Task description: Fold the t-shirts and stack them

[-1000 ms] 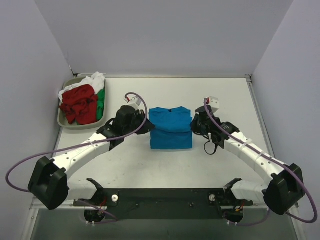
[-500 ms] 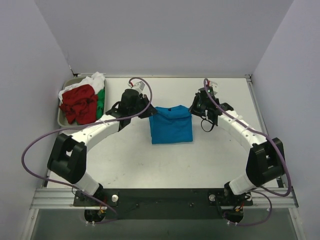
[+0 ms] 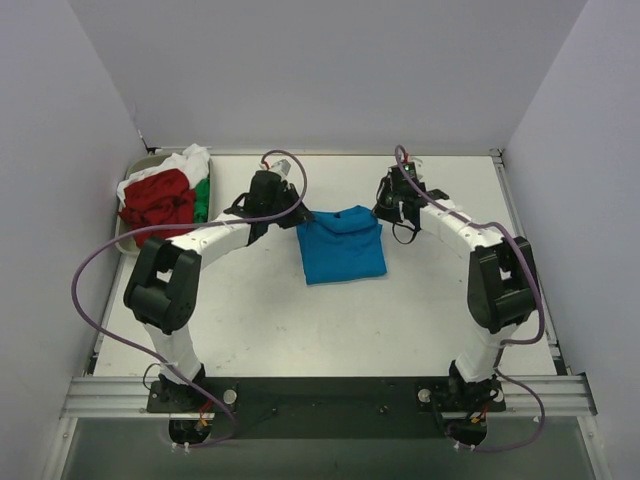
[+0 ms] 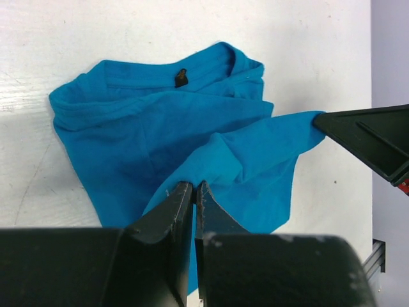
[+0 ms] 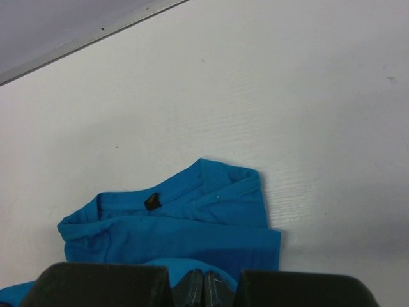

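Blue t-shirt [image 3: 341, 250] only half folded on the desk [image 3: 300, 320], left pincer [image 4: 193, 192] and right pincer [image 5: 204, 284] each pinching it; other t-shirts [image 3: 160, 200] unfolded in the tray [image 3: 122, 240].

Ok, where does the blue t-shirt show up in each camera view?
Top external: blue t-shirt, centre of picture.
Left wrist: mid-frame, pinched by left gripper.
Right wrist: lower left, held by right gripper.
Shared landmark: its black tag, wrist views only.
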Robot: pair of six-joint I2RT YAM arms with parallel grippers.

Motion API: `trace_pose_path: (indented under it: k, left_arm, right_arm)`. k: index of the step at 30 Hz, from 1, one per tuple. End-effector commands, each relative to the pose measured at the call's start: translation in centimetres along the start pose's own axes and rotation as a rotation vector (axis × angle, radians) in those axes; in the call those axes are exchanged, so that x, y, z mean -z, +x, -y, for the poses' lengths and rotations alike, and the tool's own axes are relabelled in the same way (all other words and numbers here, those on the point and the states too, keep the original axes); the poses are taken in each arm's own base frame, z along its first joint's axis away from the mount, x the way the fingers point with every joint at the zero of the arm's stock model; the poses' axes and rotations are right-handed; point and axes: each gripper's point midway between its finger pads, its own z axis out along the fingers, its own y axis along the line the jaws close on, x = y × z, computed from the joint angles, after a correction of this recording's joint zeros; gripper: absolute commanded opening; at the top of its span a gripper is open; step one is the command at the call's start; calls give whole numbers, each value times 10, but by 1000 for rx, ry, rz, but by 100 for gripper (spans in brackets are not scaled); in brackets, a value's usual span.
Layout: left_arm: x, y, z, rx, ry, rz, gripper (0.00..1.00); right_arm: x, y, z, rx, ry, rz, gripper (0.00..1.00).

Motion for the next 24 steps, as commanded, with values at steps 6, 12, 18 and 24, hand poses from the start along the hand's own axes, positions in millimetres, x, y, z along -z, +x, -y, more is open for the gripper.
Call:
trace_pose_path:
  k: [6, 12, 18, 24]
  left_arm:
    - [-14, -26, -2, 12, 44, 77, 0]
    - [-11, -28, -19, 41, 12, 94, 0]
    - [-18, -16, -47, 95, -74, 76, 0]
    - [-10, -11, -74, 133, -192, 119, 88]
  right_arm:
    - [-23, -24, -11, -6, -47, 26, 0]
    - [-39, -33, -14, -26, -57, 23, 0]
    - [-65, -28, -15, -36, -52, -19, 25]
    - [-73, -35, -10, -8, -15, 9, 62]
